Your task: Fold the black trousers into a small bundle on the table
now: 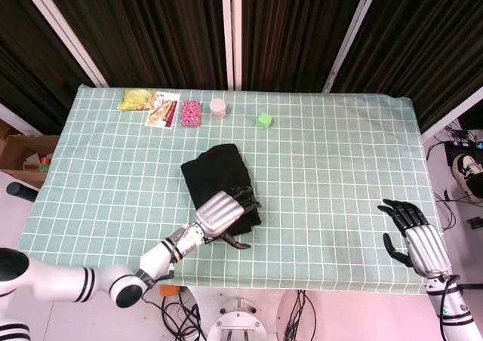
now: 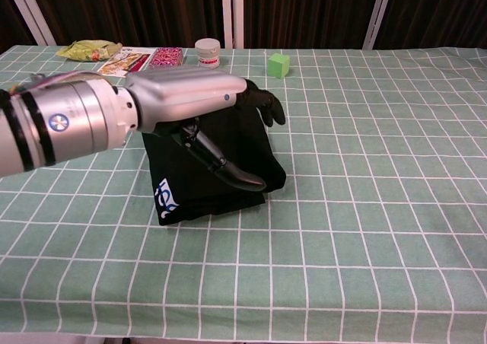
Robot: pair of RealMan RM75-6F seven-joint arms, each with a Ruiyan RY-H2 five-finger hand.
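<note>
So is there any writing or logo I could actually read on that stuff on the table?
Black trousers: a blue-white logo near the front edge, not readable as letters.
White jar: a red label band, too small to read.
Printed card: pictures only, text blurred.
Left hand: a round blue wrist emblem, unreadable.

thing: black cloth trousers (image 1: pixel 219 182), soft matte fabric, folded into a compact, roughly rectangular bundle
state: folded over in layers, with stacked edges showing along the near side in the chest view (image 2: pixel 217 178)
shape: far end rounded, near end squarer and thicker
marking: small blue and white printed logo on the near left corner, seen in the chest view
pose: lying flat, long axis running away from the robot and tilted slightly
place: on the green checked counter (image 1: pixel 332 167), left of its middle, nearer the front edge than the back
</note>
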